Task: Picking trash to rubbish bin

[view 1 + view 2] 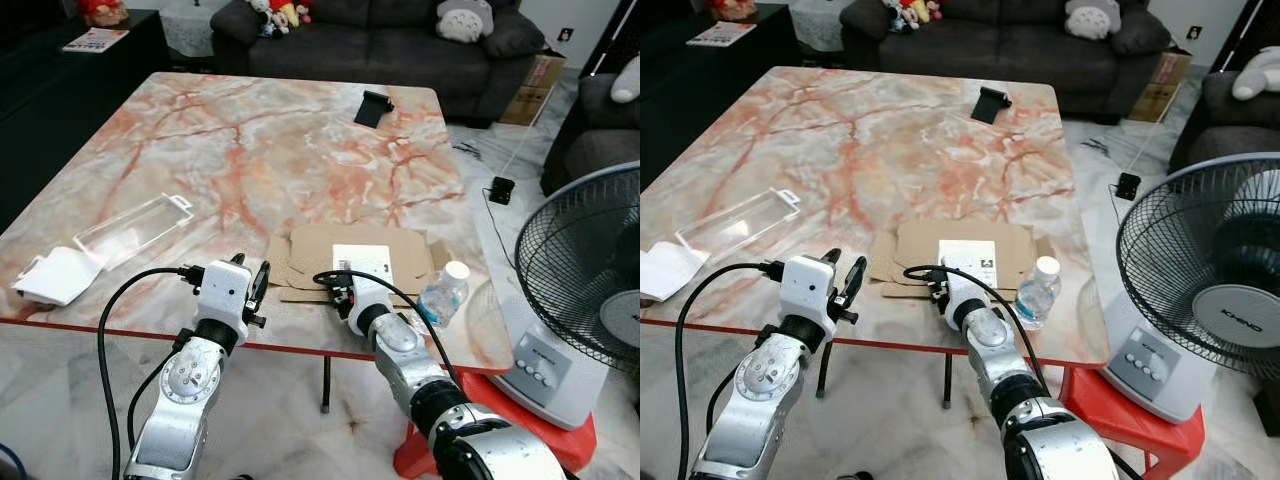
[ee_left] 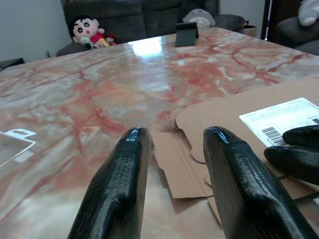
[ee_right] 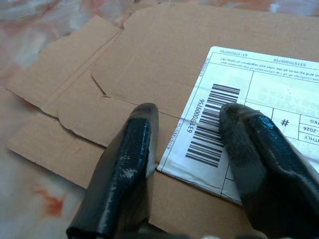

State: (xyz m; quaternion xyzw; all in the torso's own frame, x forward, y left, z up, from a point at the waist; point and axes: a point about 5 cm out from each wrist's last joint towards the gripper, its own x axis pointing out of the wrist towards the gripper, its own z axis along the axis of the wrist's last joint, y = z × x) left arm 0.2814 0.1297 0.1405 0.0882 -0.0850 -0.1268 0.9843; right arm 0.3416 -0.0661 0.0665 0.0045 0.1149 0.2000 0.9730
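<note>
Currently the right gripper (image 3: 187,149) rests released on the flattened cardboard (image 1: 310,255), which lies at the near edge of the marble table (image 1: 250,140); its fingers straddle the edge of the shipping label (image 3: 249,124). The left gripper (image 2: 172,164), also released, is just beside the cardboard's left flaps. Risk: a flat sheet offers no lip, so closing fingers may slide across it or nudge the plastic bottle (image 1: 443,292) off the table. Barcode detail is legible in the right wrist view; the eye views show the bottle and the fan (image 1: 585,270).

The fan (image 1: 585,270) was cut off by the picture's right edge. The right hand (image 3: 187,149) covered part of the label (image 3: 259,99); its small print was unreadable.
</note>
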